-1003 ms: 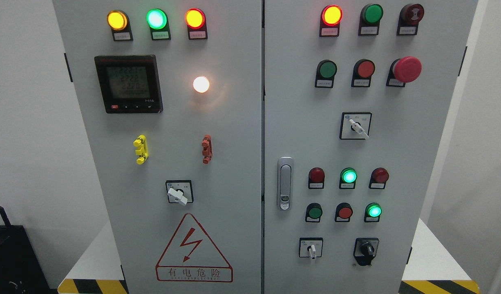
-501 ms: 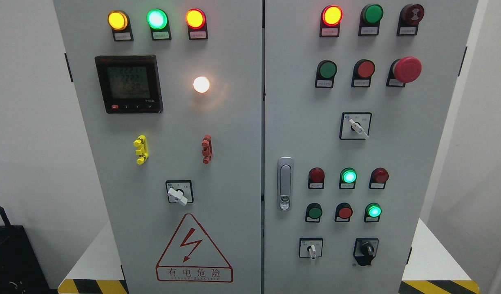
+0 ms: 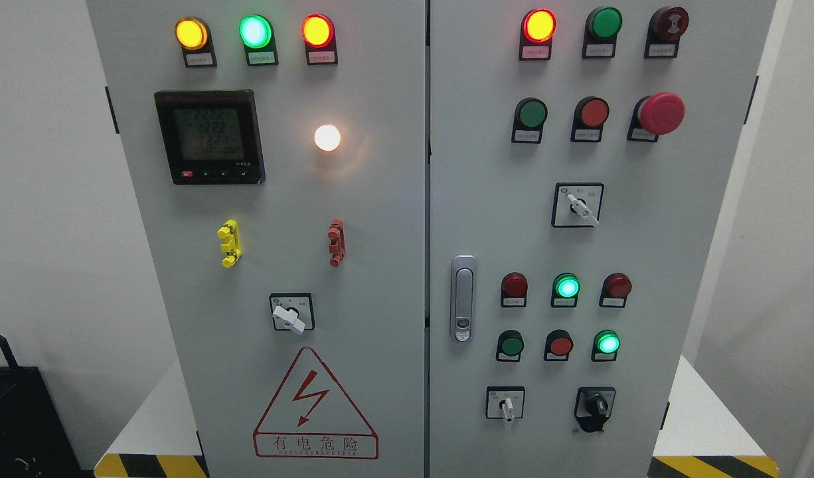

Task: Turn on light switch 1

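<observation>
A grey two-door electrical cabinet (image 3: 380,265) fills the head view. The left door carries a white-handled rotary switch (image 3: 291,313) pointing down-right, a lit white lamp (image 3: 326,137), a digital meter (image 3: 210,137), and lit yellow, green and red lamps along the top. The right door carries a rotary switch (image 3: 577,205), a small white selector switch (image 3: 506,403) and a black selector switch (image 3: 595,405). I cannot tell which one is light switch 1; the labels are too small to read. Neither of my hands is in view.
The right door also has a red mushroom stop button (image 3: 660,112), rows of red and green buttons and lamps, and a silver door handle (image 3: 463,298). A black box (image 3: 15,418) stands at the lower left. The cabinet stands on a white platform (image 3: 696,411) with hazard stripes.
Only the digits on the meter have flickered. Nothing else has moved.
</observation>
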`<action>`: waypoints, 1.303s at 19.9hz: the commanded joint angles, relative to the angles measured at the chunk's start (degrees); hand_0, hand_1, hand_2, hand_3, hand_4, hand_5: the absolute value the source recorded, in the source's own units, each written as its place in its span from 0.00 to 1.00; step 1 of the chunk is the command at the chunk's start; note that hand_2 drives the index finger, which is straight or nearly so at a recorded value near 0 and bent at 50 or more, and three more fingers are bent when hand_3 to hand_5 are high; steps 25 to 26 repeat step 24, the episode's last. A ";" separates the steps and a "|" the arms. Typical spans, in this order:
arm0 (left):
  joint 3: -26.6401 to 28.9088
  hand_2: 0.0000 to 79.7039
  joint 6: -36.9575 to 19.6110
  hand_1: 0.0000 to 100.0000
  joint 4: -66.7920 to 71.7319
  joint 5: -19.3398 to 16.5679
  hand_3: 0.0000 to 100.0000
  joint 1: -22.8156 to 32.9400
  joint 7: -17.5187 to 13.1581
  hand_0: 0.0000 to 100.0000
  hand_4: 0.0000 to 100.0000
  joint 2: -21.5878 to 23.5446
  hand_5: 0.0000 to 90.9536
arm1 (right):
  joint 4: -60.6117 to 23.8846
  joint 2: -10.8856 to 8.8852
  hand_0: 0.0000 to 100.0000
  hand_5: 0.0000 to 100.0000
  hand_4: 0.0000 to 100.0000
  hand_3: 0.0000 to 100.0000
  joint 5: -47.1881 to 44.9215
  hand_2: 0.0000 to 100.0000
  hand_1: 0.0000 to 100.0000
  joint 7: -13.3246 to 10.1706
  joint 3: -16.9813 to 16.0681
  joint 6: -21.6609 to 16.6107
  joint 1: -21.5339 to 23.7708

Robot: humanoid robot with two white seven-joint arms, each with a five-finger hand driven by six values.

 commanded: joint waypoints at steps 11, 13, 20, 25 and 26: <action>-3.91 0.00 20.23 0.01 40.35 -2.60 0.00 -8.13 -1.58 0.21 0.00 -1.49 0.00 | 0.00 -0.01 0.30 0.00 0.00 0.00 -0.01 0.00 0.00 0.08 0.00 0.04 0.00; -3.74 0.00 20.23 0.00 40.35 -2.51 0.00 -8.75 -1.67 0.21 0.00 -1.49 0.00 | 0.00 -0.01 0.30 0.00 0.00 0.00 -0.01 0.00 0.00 -0.01 0.00 0.04 0.00; -4.18 0.00 20.58 0.00 40.35 -2.60 0.00 -10.24 -2.11 0.21 0.00 -2.28 0.00 | 0.00 -0.01 0.30 0.00 0.00 0.00 0.00 0.00 0.00 -0.01 0.00 0.04 0.00; -4.18 0.00 20.58 0.00 40.44 -2.60 0.00 -10.42 -2.11 0.21 0.00 -1.93 0.00 | 0.00 -0.01 0.30 0.00 0.00 0.00 -0.01 0.00 0.00 -0.01 0.00 0.04 0.00; -4.18 0.00 20.58 0.00 40.44 -2.60 0.00 -10.42 -2.11 0.21 0.00 -1.93 0.00 | 0.00 -0.01 0.30 0.00 0.00 0.00 -0.01 0.00 0.00 -0.01 0.00 0.04 0.00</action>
